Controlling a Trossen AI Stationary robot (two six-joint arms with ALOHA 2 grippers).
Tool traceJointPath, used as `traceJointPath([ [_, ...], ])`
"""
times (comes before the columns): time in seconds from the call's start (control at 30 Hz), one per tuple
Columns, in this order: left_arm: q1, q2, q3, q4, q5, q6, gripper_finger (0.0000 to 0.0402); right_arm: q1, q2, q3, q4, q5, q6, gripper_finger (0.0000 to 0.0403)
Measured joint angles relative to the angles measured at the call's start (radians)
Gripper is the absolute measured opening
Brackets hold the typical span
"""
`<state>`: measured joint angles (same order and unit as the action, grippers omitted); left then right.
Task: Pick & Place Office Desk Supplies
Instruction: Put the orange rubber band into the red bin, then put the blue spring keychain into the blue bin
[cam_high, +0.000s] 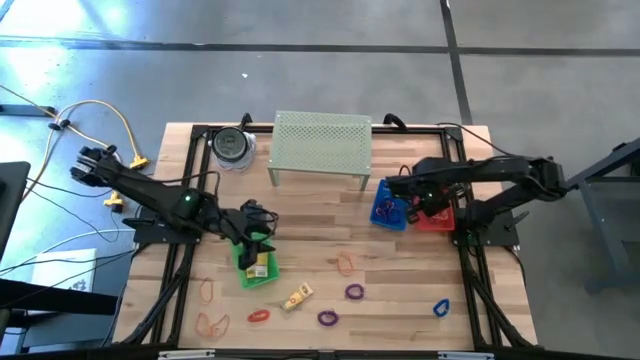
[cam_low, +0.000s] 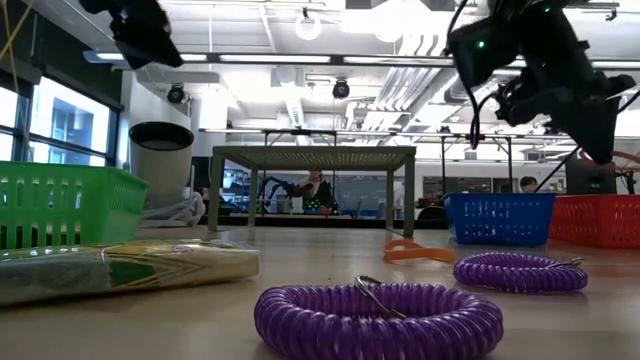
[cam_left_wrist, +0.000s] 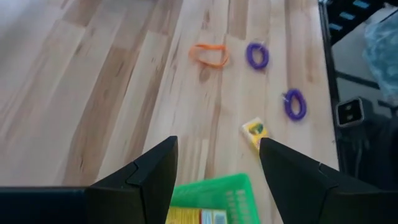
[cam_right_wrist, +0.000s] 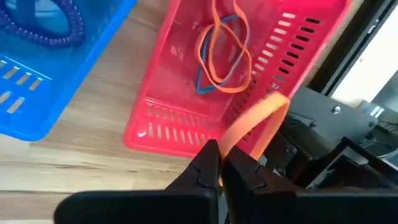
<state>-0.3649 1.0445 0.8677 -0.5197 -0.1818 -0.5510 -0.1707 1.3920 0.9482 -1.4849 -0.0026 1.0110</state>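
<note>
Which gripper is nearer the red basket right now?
Right. The right gripper hangs just above the red basket, shut on an orange band. The left gripper is across the table over the green basket.

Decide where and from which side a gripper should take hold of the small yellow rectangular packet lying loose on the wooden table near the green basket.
Grip the small yellow rectangular packet across its two long edges, near the middle, coming straight down from above. It lies flat on the wooden table, slightly angled, so the fingers would likely need turning to match. It sits apart from the green basket, leaving room on both sides.
</note>
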Motion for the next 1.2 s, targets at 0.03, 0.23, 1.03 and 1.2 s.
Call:
traceJointPath([
  [0.03,0.000,-0.006,0.000,0.001,0.001,0.000,0.0221,-0.003,0.012,0.000,0.003,-0.005,-0.002,0.0003],
  [0.23,-0.014,-0.030,0.000,-0.037,0.003,0.000,0.0221,-0.029,0.055,0.000,0.010,-0.033,-0.011,0.0003],
  [1.03,-0.089,-0.030,0.000,-0.080,-0.010,-0.007,0.0221,0.052,-0.012,0.099,-0.084,-0.002,0.014,0.0191],
  [1.2,-0.088,-0.030,0.000,-0.077,-0.052,-0.007,0.0221,0.203,-0.076,0.174,-0.075,-0.060,0.068,0.0191],
])
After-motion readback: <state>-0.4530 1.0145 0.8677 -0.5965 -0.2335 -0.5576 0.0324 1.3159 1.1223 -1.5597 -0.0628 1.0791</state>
